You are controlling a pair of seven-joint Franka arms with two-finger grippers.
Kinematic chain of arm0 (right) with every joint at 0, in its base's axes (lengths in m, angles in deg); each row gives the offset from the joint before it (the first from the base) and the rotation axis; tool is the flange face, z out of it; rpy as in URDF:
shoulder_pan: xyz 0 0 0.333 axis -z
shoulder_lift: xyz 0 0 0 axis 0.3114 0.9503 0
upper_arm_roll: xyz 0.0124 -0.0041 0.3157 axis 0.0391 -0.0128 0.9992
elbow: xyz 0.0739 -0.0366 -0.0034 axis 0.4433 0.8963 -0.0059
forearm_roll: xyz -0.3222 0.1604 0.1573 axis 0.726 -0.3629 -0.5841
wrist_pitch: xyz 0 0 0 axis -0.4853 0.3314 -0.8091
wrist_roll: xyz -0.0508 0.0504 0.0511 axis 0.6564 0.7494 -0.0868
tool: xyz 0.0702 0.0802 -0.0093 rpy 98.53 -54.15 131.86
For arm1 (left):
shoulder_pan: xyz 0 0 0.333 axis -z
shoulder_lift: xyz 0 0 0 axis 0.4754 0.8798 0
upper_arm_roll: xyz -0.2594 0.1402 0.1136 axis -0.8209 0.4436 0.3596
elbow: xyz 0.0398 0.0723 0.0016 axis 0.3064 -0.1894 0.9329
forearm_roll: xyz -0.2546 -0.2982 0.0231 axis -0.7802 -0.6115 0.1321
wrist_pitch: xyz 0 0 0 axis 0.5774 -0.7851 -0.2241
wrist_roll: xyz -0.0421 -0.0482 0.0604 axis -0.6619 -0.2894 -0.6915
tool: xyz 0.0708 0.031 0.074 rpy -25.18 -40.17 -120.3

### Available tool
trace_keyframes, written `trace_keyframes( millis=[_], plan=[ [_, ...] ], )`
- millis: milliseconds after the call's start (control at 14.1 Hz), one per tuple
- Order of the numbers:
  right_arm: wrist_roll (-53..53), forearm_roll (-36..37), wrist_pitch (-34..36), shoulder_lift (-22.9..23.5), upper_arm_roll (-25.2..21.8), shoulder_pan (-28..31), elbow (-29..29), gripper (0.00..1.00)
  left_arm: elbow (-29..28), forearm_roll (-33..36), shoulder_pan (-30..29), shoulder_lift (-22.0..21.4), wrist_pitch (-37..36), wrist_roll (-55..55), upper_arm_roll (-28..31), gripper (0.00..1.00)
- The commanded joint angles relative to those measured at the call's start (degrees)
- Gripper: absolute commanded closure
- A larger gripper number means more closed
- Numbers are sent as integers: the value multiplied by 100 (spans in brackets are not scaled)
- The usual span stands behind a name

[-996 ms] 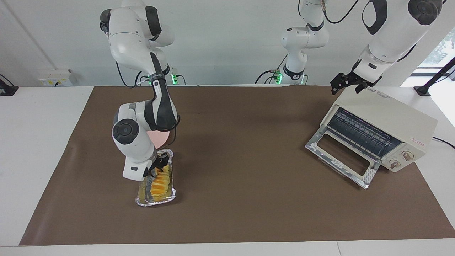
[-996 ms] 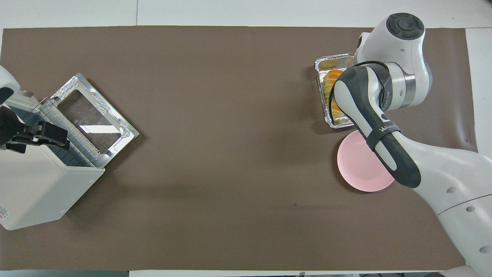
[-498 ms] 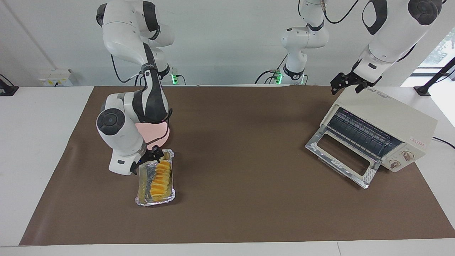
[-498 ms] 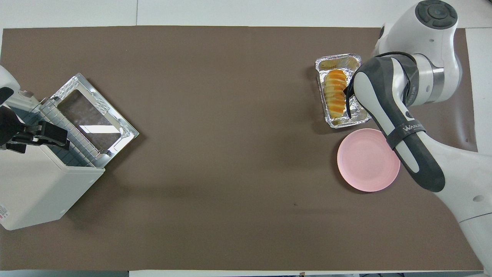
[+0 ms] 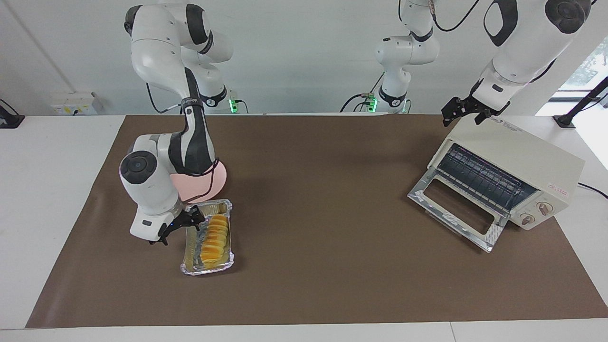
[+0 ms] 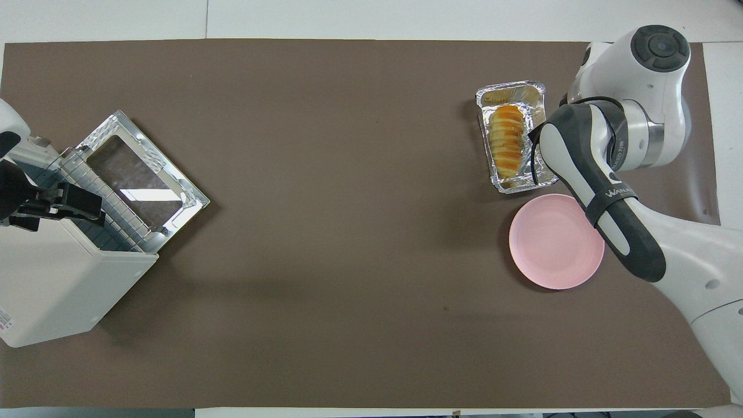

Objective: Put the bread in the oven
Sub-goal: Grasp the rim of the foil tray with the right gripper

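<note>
A: What's on the worktop [image 5: 332,285]?
B: One bread [image 5: 215,238], one foil tray [image 5: 190,266], one pink plate [image 5: 216,183], one oven [image 5: 517,166].
A: Arms?
B: Two grippers: right [image 5: 178,225], left [image 5: 463,111].
</note>
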Motion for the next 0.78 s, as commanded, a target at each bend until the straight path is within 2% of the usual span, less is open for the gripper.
trace_keyframes(
  millis=[0, 71, 142, 213, 356, 711],
  plan=[
    [32, 99, -359, -77, 36, 60, 300, 8, -39, 40, -68, -83, 67, -33, -50, 0],
    [85, 29, -456, -95, 36, 95, 370, 24, -39, 40, -68, -83, 59, -33, -50, 0],
    [373, -41, -526, -112, 36, 95, 432, 47, -39, 40, -68, -83, 59, -33, -41, 0],
    [785, -190, -527, -130, 45, 95, 510, 66, -39, 40, -68, -83, 59, -33, -41, 0],
    [1209, -550, -544, -156, 45, 86, 608, 100, -39, 40, -68, -83, 59, -33, -50, 0],
    [1228, -561, -448, -191, 45, 86, 599, 100, -39, 40, -68, -83, 59, -33, -50, 0]
  ],
)
